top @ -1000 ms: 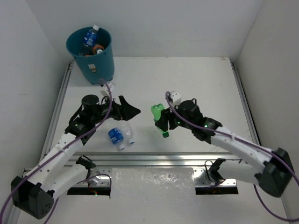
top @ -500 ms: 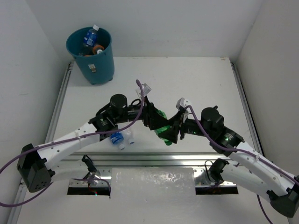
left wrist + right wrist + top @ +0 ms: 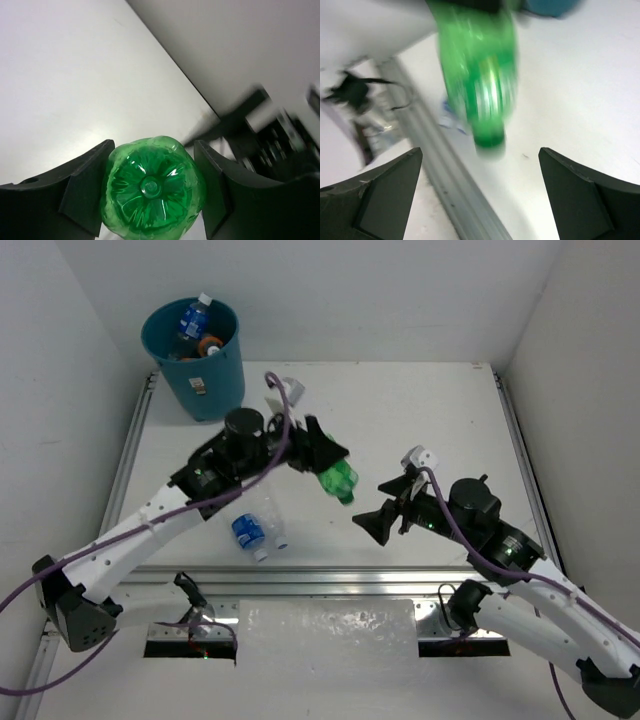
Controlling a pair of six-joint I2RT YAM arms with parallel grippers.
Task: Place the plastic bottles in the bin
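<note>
A green plastic bottle [image 3: 337,481] hangs above the table, and my left gripper [image 3: 325,462] is shut on it; in the left wrist view its ribbed base [image 3: 151,189] fills the gap between both fingers. My right gripper [image 3: 385,512] stands wide open just right of it, empty; its wrist view shows the green bottle [image 3: 479,75] blurred ahead of the fingers. A clear bottle with a blue label [image 3: 250,532] and a plain clear one [image 3: 274,527] lie on the table near the front rail. The teal bin [image 3: 195,358] at the back left holds several bottles.
A metal rail [image 3: 330,575] runs along the table's front edge and another down the left side [image 3: 128,470]. White walls close in the table on three sides. Purple cables loop off both arms.
The green bottle passed from my right gripper to my left. The left closed on it and lifted it back toward the left; the right let go, opened wide and drew back to the right.
</note>
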